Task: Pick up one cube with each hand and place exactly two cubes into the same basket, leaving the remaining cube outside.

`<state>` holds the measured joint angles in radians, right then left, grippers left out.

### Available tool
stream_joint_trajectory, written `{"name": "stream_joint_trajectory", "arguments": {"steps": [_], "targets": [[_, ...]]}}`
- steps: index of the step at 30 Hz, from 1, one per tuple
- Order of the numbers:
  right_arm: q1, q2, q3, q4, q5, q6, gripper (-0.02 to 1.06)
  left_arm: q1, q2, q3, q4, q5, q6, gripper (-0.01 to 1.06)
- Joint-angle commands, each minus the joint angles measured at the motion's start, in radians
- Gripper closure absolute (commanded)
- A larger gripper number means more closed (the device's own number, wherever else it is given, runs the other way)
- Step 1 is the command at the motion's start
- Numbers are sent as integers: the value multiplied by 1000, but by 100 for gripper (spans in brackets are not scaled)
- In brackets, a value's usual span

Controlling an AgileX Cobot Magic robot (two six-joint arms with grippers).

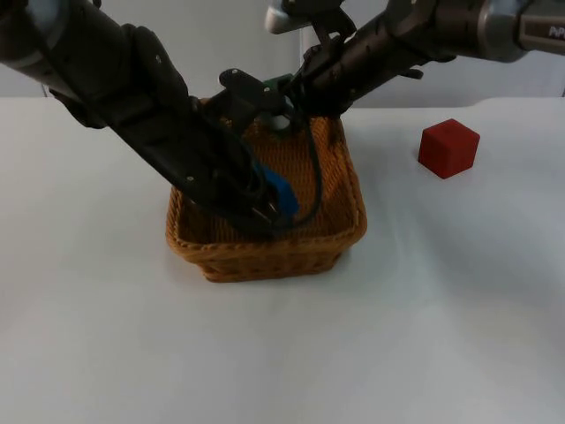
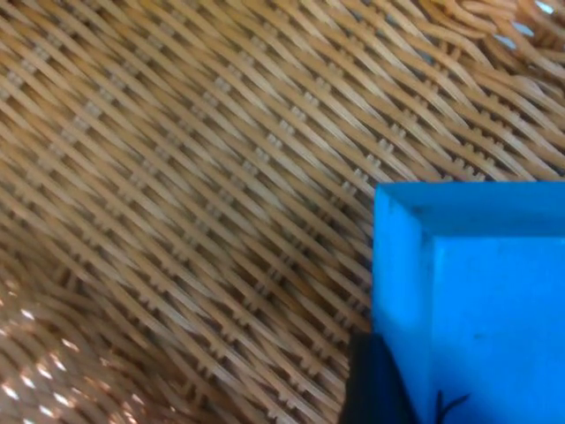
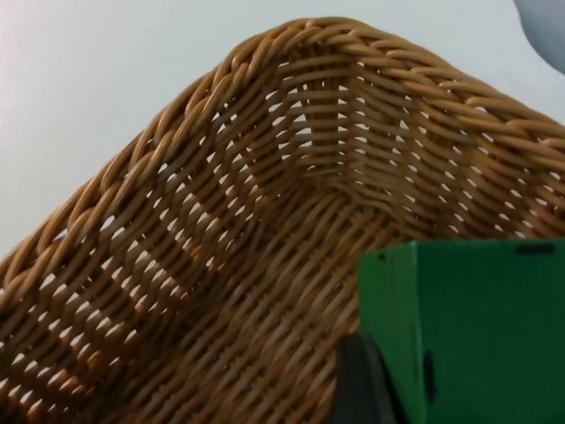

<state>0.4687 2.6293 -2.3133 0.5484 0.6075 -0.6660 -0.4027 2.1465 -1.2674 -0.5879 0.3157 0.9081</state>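
Inside the wicker basket (image 1: 340, 190), my left gripper (image 1: 269, 205) clasped the blue cube (image 1: 279, 193) while my right gripper (image 1: 281, 104) held the green cube (image 3: 477, 327) over its far end. The red cube (image 1: 448, 147) sat apart on the table (image 1: 459, 291).

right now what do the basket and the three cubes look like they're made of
The basket looks like woven wicker or rattan, tan with a slight sheen; its strands and open gaps show. The blue cube, green cube and red cube look smooth, matte and uniformly coloured, with crisp edges: perhaps painted wood, plastic or foam.
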Motion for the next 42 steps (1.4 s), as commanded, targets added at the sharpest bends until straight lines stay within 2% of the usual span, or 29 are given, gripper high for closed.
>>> {"name": "stream_joint_trajectory", "arguments": {"steps": [1,2,4,6,7,9,11,12,13,16,24,31,32,35,36,38,42], "targets": [[7,-1,-7,3,2,-5,85,-5,-2,-6,1,12,2,104],[7,-1,-7,3,2,-5,85,-5,-2,-6,1,12,2,104],[7,-1,-7,3,2,-5,77,-5,-2,-6,1,24,2,98],[7,-1,-7,3,4,-5,70,-5,-2,-6,1,43,2,79],[7,-1,-7,3,4,-5,70,-5,-2,-6,1,43,2,79],[7,-1,-7,3,7,-5,64,-5,-2,-6,1,48,2,68],[7,-1,-7,3,12,-5,60,-5,-2,-6,-1,48,2,50],[7,-1,-7,3,13,-5,58,-5,-2,-6,-3,48,2,45],[7,-1,-7,3,13,-5,58,-5,-2,-6,-3,48,2,45],[7,-1,-7,3,17,-3,58,-5,-2,-6,-3,48,2,36],[7,-1,-7,-6,26,-3,58,-5,-53,-6,29,91,0,35],[7,-1,-7,-31,47,-21,58,-5,-138,-6,36,96,0,35],[7,-1,-7,-31,56,-26,57,-5,-152,-6,38,96,0,35],[7,-1,-7,-31,62,-26,41,-5,-191,-6,38,97,0,35],[7,-1,-7,-31,62,-26,41,-5,-191,-6,38,97,0,35],[7,-1,-7,-31,64,-22,32,-5,-207,-6,38,105,0,35],[7,-1,-7,-31,76,-20,31,-5,-228,-6,38,126,0,35]]}}
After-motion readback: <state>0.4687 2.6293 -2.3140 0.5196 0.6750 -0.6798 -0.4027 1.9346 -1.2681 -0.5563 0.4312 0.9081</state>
